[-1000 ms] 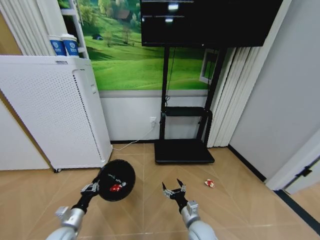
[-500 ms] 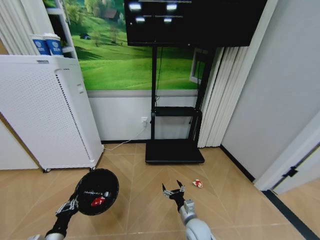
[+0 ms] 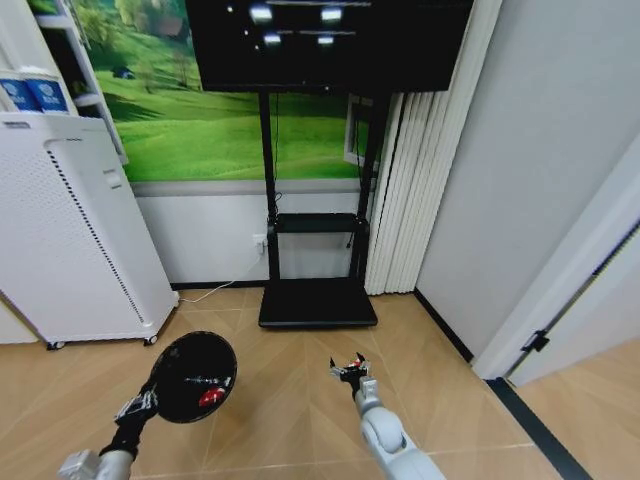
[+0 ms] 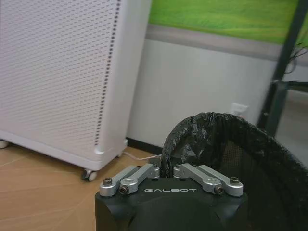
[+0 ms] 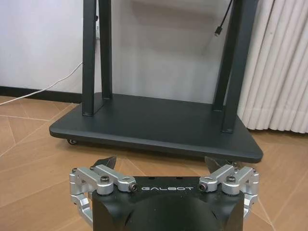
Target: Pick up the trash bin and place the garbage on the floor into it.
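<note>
In the head view the trash bin (image 3: 193, 375), black and round, hangs over the floor (image 3: 290, 420) at the lower left. My left gripper (image 3: 135, 405) is shut on its rim. The left wrist view shows that left gripper (image 4: 163, 168) clamped on the bag-lined rim of the bin (image 4: 250, 159). One red-and-white piece of garbage (image 3: 211, 397) lies inside the bin. My right gripper (image 3: 349, 368) hangs low over the floor with its fingers spread. A red wrapper (image 3: 358, 357) peeks out between its fingers. In the right wrist view the right gripper (image 5: 162, 163) is open and holds nothing.
A tall white perforated cabinet (image 3: 70, 230) stands at the left, with blue-white cups (image 3: 30, 92) above it. The black TV stand base (image 3: 318, 303) lies straight ahead, close to my right gripper. Pleated curtains (image 3: 395, 190) and a wall close off the right. A black border strip (image 3: 525, 420) runs along there.
The camera has swung right, so the room has slid left in the picture. The red wrapper now shows between my right gripper's fingers. My left gripper still holds the bin.
</note>
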Available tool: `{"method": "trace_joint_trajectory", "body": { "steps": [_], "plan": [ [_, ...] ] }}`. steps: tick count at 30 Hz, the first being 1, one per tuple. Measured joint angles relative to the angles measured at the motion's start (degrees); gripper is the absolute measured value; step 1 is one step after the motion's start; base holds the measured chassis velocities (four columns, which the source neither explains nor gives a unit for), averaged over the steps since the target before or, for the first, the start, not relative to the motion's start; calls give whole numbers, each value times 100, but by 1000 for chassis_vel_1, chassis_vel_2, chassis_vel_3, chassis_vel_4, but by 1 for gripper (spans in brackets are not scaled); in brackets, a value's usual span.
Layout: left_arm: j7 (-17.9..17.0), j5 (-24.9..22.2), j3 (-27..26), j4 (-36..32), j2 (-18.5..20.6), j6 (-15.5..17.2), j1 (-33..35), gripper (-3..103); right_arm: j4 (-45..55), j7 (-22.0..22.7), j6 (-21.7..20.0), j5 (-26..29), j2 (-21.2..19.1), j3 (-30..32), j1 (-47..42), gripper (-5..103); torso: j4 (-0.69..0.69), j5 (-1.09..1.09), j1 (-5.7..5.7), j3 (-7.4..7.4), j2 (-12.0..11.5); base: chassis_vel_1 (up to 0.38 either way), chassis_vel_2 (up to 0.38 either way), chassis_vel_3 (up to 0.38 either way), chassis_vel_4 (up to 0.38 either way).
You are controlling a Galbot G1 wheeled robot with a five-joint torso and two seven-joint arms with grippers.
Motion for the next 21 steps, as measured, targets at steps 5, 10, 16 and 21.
{"method": "trace_joint_trajectory", "body": {
  "steps": [5, 10, 16, 21],
  "plan": [
    [-126, -7, -270, 51, -29, 205, 114, 7, -280, -87, -27, 51, 72, -34, 224, 100, -1, -1, 0, 0, 0, 63, 78, -47, -54],
    [-93, -18, -545, 11, -201, 298, 356, 7, -518, -121, -220, 61, 151, -135, 513, 100, -1, 2, 0, -1, 0, 0, 0, 0, 0],
    [84, 17, -712, -35, -491, 280, 605, 7, -660, -130, -230, 65, 174, -200, 658, 100, -2, 0, -2, -1, 0, -15, -13, 27, 11],
    [153, 86, -717, -26, -581, 199, 646, 7, -662, -130, -235, 69, 161, -200, 614, 100, -2, 1, -2, -1, 0, -48, 40, 41, -30]
  ]
}}
